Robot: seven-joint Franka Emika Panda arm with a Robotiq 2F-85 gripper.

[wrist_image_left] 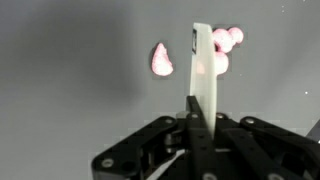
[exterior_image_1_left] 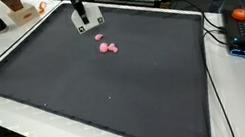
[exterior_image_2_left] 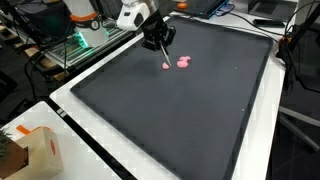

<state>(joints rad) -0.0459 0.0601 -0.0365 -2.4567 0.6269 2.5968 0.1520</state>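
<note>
Gripper (exterior_image_1_left: 83, 29) low, pointing down at a slant, fingers (wrist_image_left: 203, 70) closed together.

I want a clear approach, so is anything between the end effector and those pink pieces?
Nothing visible. The end effector, gripping a white strip, hangs just beside the pink pieces; only bare dark mat lies between them.

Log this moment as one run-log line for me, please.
end effector: shut on white strip | strip tip: by pink pieces, contact unclear | surface: dark mat | pieces: lone one beside a cluster
</note>
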